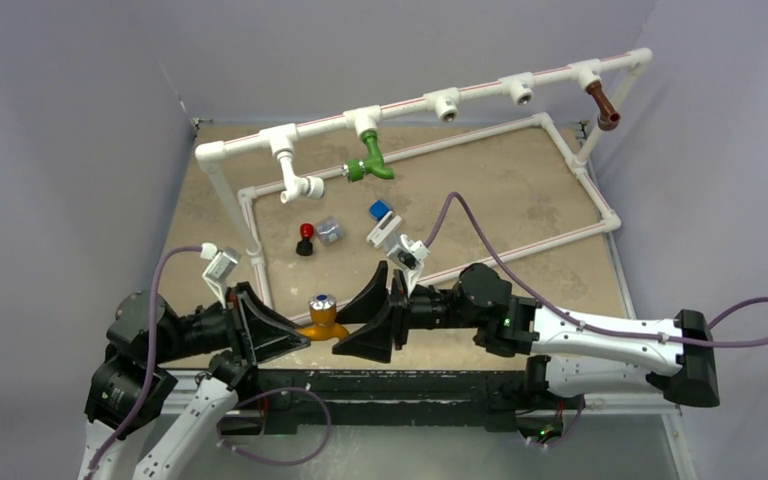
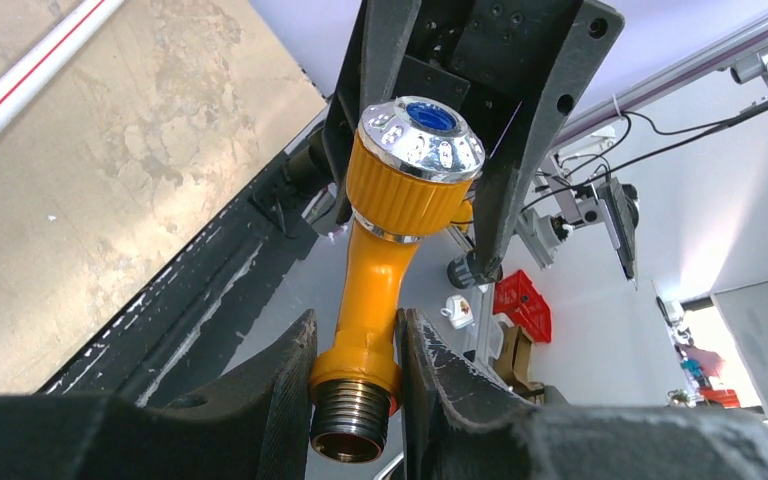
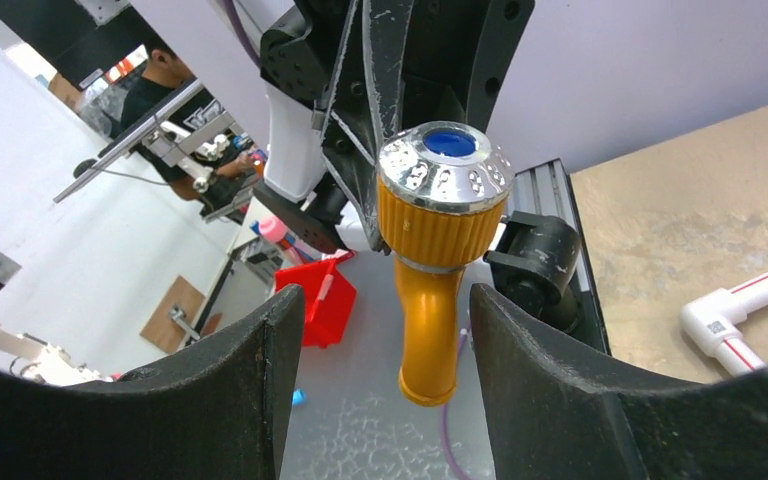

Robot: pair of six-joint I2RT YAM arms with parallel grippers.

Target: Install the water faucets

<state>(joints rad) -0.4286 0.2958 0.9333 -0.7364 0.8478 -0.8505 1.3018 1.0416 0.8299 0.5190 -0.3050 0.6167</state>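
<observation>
Orange faucet [image 1: 320, 322]: one; held off the table at its 6 o'clock edge, between the two grippers; silver round cap [image 2: 422, 140] with a blue centre on top, threaded metal end toward the left arm.
Left gripper [image 2: 357, 320]: clenched on the orange faucet just above the thread, a finger pressed to each side.
Right gripper [image 3: 382, 300]: released; jaws spread either side of the faucet's spout, with a gap showing on both sides in the right wrist view.
Green faucet [image 1: 370, 160]: one; hanging from a tee on the frame's upper rail, at 12 o'clock from the orange faucet.
Brown faucet [image 1: 605, 105]: one; hanging from the end tee, at 2 o'clock, near the far right corner.
Faucets counted: four, three on the frame and one in the grip.
Pipe frame [image 1: 480, 135]: one, white with a red stripe, standing across the far half of the table.
Tee sockets [image 1: 447, 103]: five on the upper rail; two stand with open mouths, between the green and brown faucets; the leftmost carries a white faucet.
Red-and-black knob [image 1: 305, 240]: one, lying on the table at 12 o'clock from the orange faucet.
Grey block [image 1: 330, 230]: one, just beside the knob at its 3 o'clock.
Blue-and-white piece [image 1: 381, 214]: one, at 3 o'clock from the block.
Table [image 1: 520, 200]: one, tan and mottled.
</observation>
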